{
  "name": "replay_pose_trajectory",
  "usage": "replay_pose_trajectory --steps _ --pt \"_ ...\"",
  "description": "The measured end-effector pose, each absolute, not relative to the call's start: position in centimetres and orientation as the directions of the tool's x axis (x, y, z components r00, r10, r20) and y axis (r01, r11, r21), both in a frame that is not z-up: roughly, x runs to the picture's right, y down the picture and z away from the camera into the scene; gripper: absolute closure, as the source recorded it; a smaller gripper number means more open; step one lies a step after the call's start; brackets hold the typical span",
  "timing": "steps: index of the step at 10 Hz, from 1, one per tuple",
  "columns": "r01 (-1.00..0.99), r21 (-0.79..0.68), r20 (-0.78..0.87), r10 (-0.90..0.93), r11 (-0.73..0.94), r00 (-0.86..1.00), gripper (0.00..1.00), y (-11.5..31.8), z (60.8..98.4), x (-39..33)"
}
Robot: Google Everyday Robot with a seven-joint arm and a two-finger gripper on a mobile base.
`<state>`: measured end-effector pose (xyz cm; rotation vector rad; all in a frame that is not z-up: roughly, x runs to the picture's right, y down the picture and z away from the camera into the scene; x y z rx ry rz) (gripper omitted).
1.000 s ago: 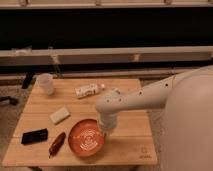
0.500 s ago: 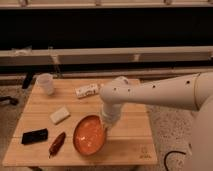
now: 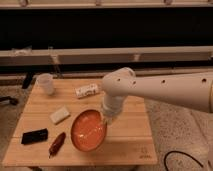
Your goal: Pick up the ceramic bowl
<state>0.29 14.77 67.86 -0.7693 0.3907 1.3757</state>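
**Over table centre: bowl gripped, tilted**

Above the table (image 3: 135, 145), gripper (image 3: 107, 119) clamped on the right rim of the bowl (image 3: 88, 131). Bowl tipped steeply, inside facing the camera (glossy orange-red), lower edge near the table's front; whether it touches the wood, can't tell. Arm (image 3: 165, 90) reaching in from the right, white, wrist pointing down at the rim. Left of the bowl: red packet (image 3: 57, 143) just beside it, black block (image 3: 34, 136) further left, pale bar (image 3: 60, 114) behind those. Toward the back: white tube (image 3: 87, 91) lying flat, cup (image 3: 46, 83) upright at the back-left corner. All well apart from the gripper.
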Motion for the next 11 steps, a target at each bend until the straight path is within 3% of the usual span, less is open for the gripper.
replay_pose_trajectory --steps 11 --pt "-0.958 -0.284 -0.647 0.731 0.031 0.215 1.00 13.89 67.23 0.25"
